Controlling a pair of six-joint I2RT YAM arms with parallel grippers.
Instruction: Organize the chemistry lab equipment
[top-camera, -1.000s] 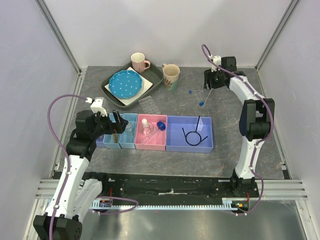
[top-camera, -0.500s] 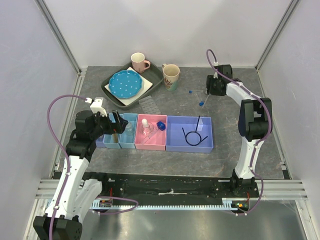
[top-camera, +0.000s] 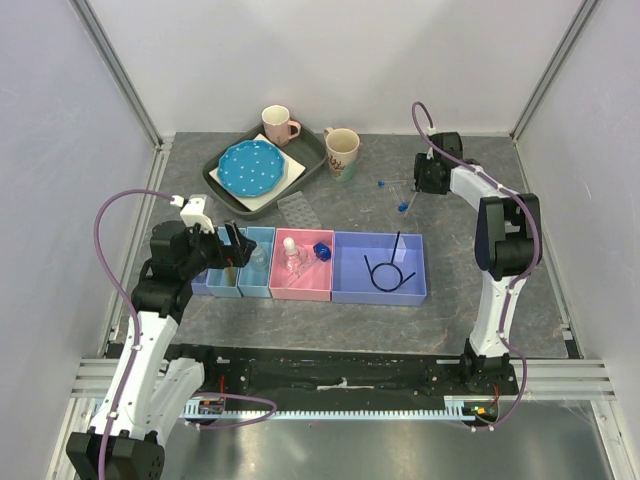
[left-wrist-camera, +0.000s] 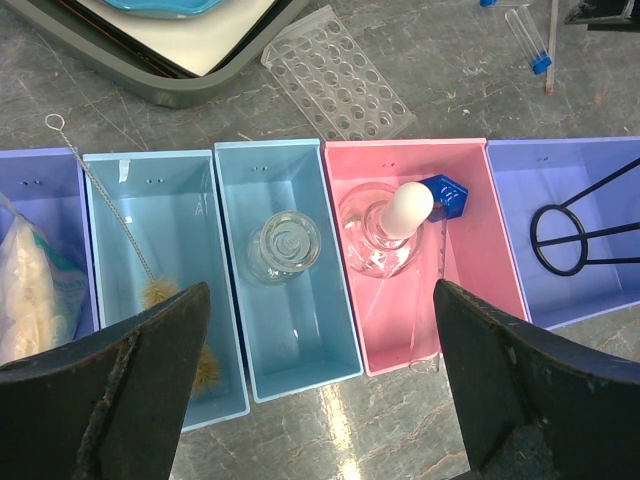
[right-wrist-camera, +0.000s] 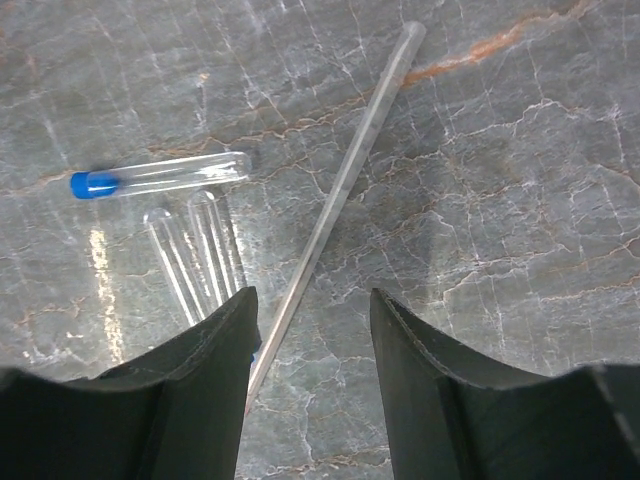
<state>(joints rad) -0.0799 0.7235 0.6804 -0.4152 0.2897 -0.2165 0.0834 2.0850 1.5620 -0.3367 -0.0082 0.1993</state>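
My right gripper (right-wrist-camera: 310, 340) is open, low over the table at the back right (top-camera: 428, 182). A thin clear rod (right-wrist-camera: 335, 200) runs between its fingers, close to the left one. A blue-capped tube (right-wrist-camera: 160, 175) and two clear tubes (right-wrist-camera: 195, 255) lie just left of it. My left gripper (left-wrist-camera: 320, 390) is open and empty above the row of bins (top-camera: 235, 250). A small clear flask (left-wrist-camera: 283, 243) sits in a light blue bin, a stoppered flask (left-wrist-camera: 390, 225) and blue cap (left-wrist-camera: 445, 195) in the pink bin (top-camera: 303, 285), and black looped wire (left-wrist-camera: 580, 225) in the purple bin.
A clear welled tray (left-wrist-camera: 340, 75) lies on the table behind the bins. A brush (left-wrist-camera: 150, 260) and a clear packet (left-wrist-camera: 30, 280) fill the left bins. A dark tray (top-camera: 315, 150) with a blue dotted plate and pink mug, and a beige mug (top-camera: 342, 152), stand at the back.
My right gripper has come down and slightly left toward the tubes and rod on the table. The left arm has not moved.
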